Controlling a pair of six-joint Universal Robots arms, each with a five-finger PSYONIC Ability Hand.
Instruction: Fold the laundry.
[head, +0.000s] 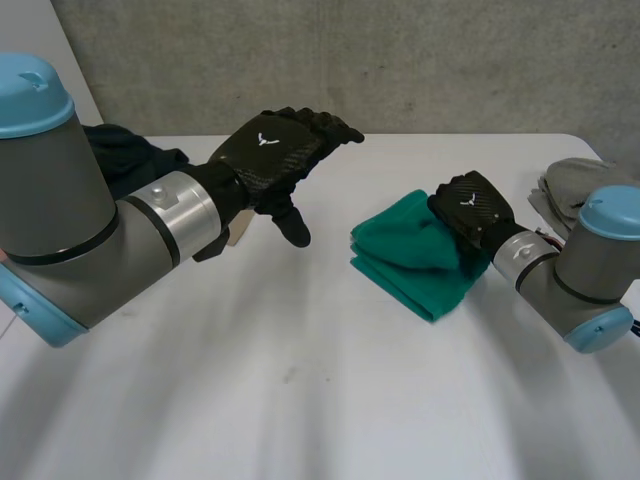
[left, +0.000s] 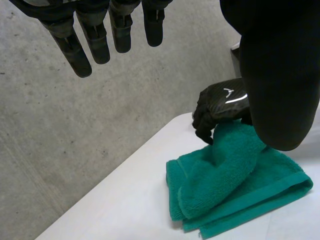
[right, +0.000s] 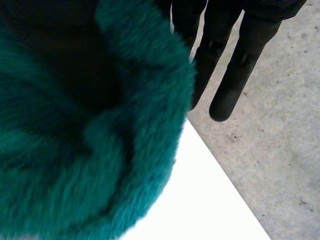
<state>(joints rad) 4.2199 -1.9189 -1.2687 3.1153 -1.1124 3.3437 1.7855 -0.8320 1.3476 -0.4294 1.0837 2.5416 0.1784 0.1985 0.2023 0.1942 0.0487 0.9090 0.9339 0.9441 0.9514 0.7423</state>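
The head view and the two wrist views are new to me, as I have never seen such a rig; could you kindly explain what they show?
This is a robot with two arms, each ending in a black hand, at a white table. The head view looks down from between and behind the arms. Each wrist view looks along that arm's own palm, so its fingers come in from the top. The left hand hovers open above the table and holds nothing. The right hand holds up a fold of a green towel, whose lower layers lie on the table. A dark garment lies behind the left arm, and a grey garment lies beyond the right arm.
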